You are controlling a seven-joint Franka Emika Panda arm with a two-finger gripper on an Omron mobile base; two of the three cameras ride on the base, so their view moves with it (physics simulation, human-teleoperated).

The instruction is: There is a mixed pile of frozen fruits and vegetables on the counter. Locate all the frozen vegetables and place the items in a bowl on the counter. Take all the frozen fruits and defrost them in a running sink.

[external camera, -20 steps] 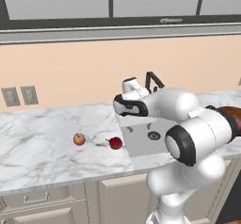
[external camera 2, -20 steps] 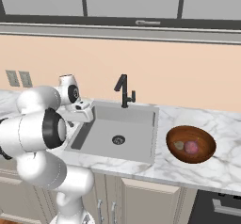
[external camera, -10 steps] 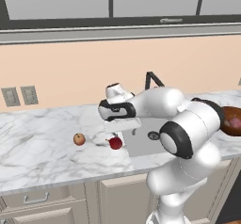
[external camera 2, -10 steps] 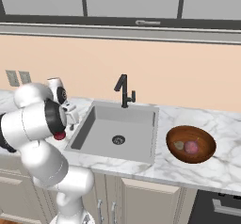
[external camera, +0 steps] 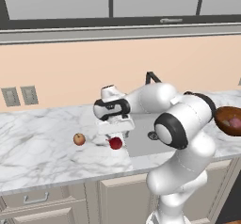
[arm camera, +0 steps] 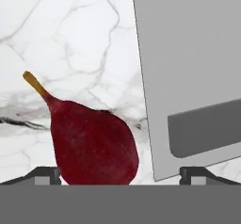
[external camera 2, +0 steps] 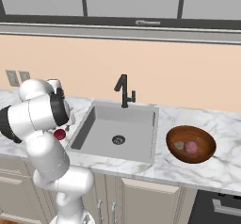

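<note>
The dark red stemmed fruit lies on the white marble counter, just left of the sink. My gripper hangs right above this fruit, jaws open. In the hand view the fruit sits between the two fingertips, nearer the left one, and nothing is gripped. An orange-yellow apple-like fruit rests further left on the counter. The reddish-brown bowl stands right of the sink and holds the pinkish-purple vegetable and a small olive-brown piece.
The black faucet rises behind the sink, whose grey basin has a round drain. The sink's left edge runs close beside the red fruit. Wall outlets sit on the backsplash at the left.
The arm has swung left from above the sink to the dark red fruit and come down over it. The jaws stayed open. The fruits have not moved.
</note>
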